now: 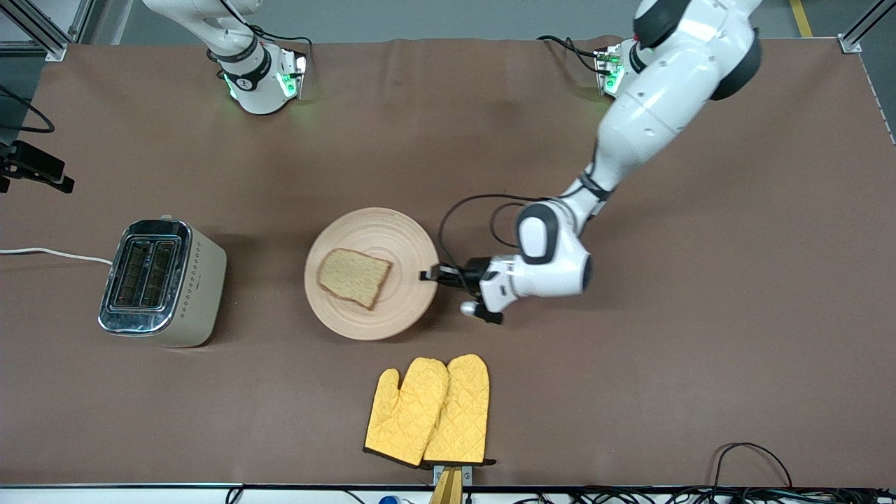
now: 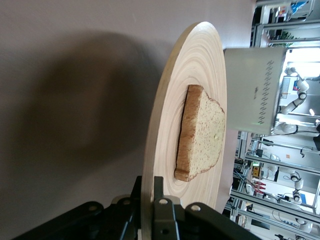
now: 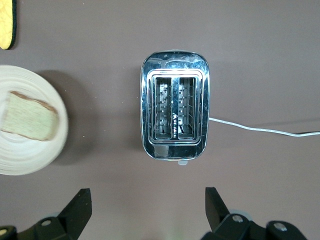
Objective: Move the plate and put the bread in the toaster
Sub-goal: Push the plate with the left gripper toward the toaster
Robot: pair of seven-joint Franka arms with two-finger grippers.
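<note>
The wooden plate is mid-table with the bread lying on it. My left gripper is shut on the plate's rim at the side toward the left arm's end; one finger is above the rim and one below. The plate casts a wide shadow and looks slightly raised off the cloth. The bread stays flat on it. The toaster stands toward the right arm's end, slots empty. My right gripper is open and empty, high over the toaster; its hand is out of the front view.
A pair of yellow oven mitts lies nearer to the front camera than the plate. The toaster's white cord runs off toward the right arm's end of the table. The brown cloth covers the table.
</note>
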